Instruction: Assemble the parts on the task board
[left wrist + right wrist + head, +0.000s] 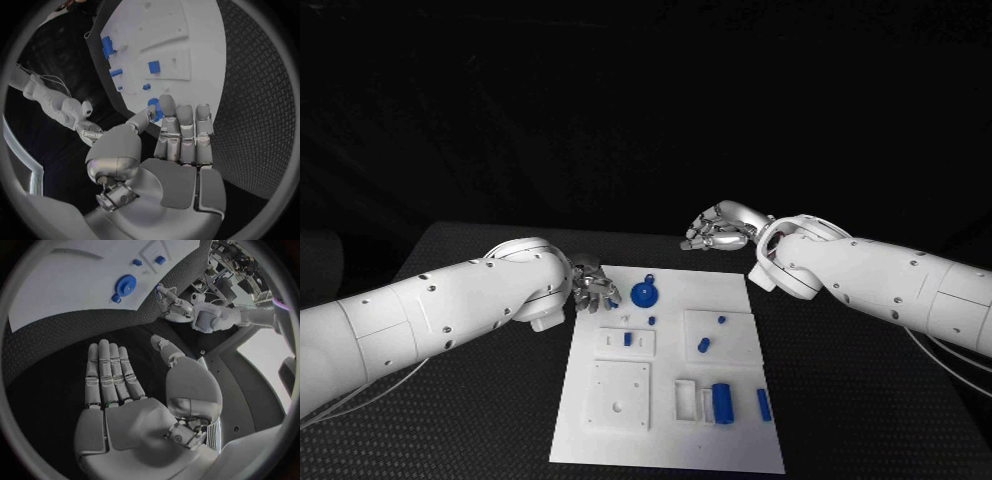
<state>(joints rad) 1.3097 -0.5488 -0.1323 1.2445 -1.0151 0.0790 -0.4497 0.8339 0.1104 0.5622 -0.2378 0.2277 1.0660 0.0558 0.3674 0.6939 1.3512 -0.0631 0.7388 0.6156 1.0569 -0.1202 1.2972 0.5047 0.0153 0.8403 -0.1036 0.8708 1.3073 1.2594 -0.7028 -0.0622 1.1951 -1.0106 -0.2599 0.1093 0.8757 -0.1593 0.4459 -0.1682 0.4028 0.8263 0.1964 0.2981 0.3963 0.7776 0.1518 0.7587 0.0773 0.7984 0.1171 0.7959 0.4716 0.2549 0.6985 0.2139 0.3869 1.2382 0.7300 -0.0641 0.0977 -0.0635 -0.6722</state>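
The white task board lies mid-table. A round blue part sits near its far edge. Small blue parts stand further in, and long blue parts lie at its near right. My left hand hovers at the board's far left corner, beside the round part. It pinches a small blue part between thumb and a finger. My right hand is over the black table beyond the board's far edge, fingers part bent and close together, holding nothing.
Raised white plates with holes and slots sit on the board's near half, and a white frame stands beside the long parts. Black textured table lies around the board on all sides.
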